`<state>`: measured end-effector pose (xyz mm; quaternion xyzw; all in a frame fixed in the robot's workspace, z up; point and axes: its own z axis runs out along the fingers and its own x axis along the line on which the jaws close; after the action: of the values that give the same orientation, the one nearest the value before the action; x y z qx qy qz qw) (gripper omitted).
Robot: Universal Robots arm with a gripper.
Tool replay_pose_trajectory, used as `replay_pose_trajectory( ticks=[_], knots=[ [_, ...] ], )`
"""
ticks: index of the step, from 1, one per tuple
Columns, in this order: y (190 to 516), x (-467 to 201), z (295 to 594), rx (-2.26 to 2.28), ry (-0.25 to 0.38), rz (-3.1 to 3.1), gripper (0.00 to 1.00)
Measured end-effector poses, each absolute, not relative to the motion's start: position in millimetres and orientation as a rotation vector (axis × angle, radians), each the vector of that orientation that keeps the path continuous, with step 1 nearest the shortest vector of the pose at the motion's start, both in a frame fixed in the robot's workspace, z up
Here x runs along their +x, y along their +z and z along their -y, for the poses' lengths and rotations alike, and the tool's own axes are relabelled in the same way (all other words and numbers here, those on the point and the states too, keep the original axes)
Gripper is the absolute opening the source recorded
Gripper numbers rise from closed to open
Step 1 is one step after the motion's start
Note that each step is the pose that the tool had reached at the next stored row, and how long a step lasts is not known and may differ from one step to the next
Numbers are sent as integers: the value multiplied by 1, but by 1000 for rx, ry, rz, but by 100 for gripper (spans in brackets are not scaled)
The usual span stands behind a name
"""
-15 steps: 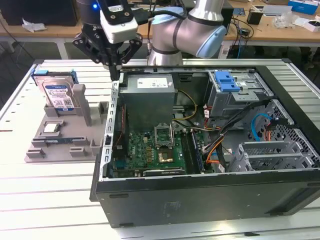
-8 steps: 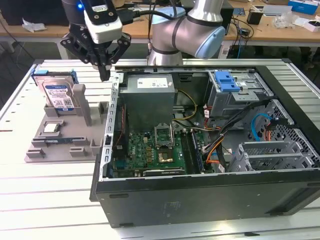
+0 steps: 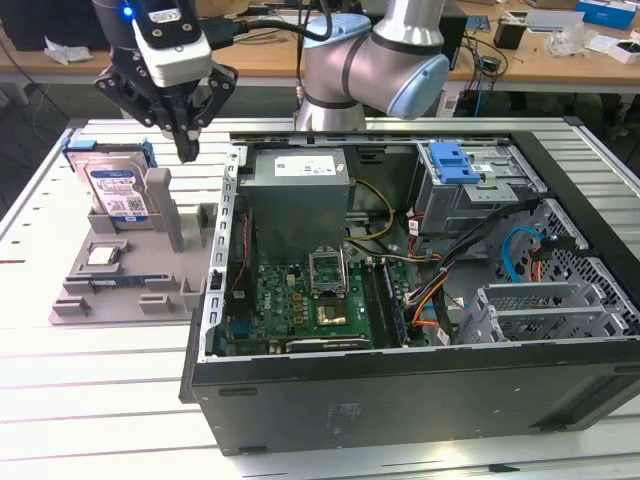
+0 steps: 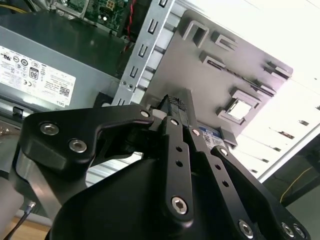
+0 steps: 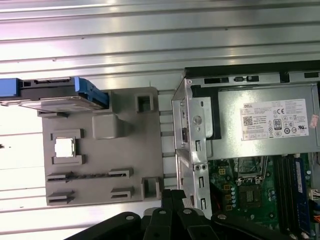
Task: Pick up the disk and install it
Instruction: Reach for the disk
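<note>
Black gripper (image 4: 175,102) links sat closest to the lens in both wrist views, the fingers pressed together with nothing between them. In the exterior view the gripper hung over the grey tray (image 3: 130,295), which lay on the table (image 3: 60,400) to the exterior view's left of the open case (image 3: 400,390).

The disk (image 3: 115,190) stood on edge in a slot at the tray's far corner, its label facing the exterior camera and blue rails on its sides. The gripper was above it and just to its right in that view, apart from it, roughly over a grey post (image 3: 160,205). A chip (image 3: 103,255) lay in its own pocket nearer the camera.

The pick looked not yet begun. A clean one would probably call for spreading the fingers first, centring them over the disk's upper edge rather than the post, squaring them to its flat faces, and coming straight down so that neither fingertip caught a rail or the slot wall.
</note>
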<state>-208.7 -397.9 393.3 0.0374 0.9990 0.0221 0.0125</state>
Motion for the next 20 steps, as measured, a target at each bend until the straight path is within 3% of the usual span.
replay_pose_trajectory(
  ticks=[20],
  knots=[
    [393, -256, 398, 117, 69, -3114, 11]
  ],
)
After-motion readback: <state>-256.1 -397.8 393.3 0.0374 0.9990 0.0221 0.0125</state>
